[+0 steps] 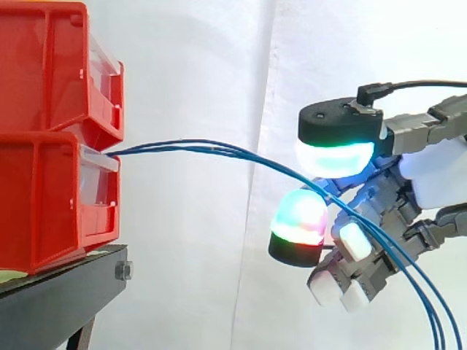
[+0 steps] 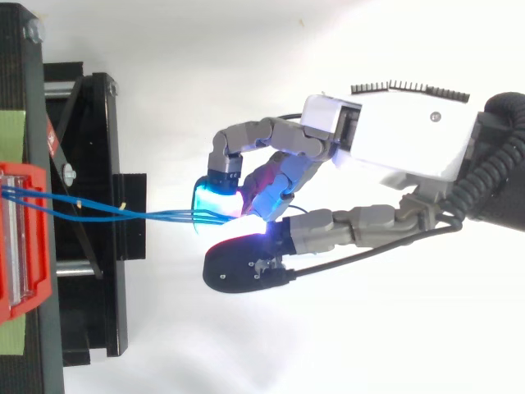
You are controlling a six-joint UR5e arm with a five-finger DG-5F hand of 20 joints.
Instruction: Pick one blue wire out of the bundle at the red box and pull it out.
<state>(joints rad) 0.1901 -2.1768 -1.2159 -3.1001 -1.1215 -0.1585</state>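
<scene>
Three thin blue wires [image 1: 204,148] leave the front of the lower red box [image 1: 44,204] and arc rightwards into my hand [image 1: 438,182]. From there they hang down towards the lower right corner. The hand's fingers are curled. One glowing cyan pad [image 1: 336,157] sits above the wires and a red-green pad [image 1: 299,215] below, not yet closed on the bundle. I cannot tell how many wires are between the pads. From above, the wires [image 2: 123,213] run from the red box [image 2: 25,238] to the pads, with the hand [image 2: 410,139] on their right.
A second red box [image 1: 44,65] is stacked on the lower one. Both rest on a black stand [image 1: 58,299] at the left, whose frame [image 2: 90,205] juts out beneath the wires. A white curtain hangs behind.
</scene>
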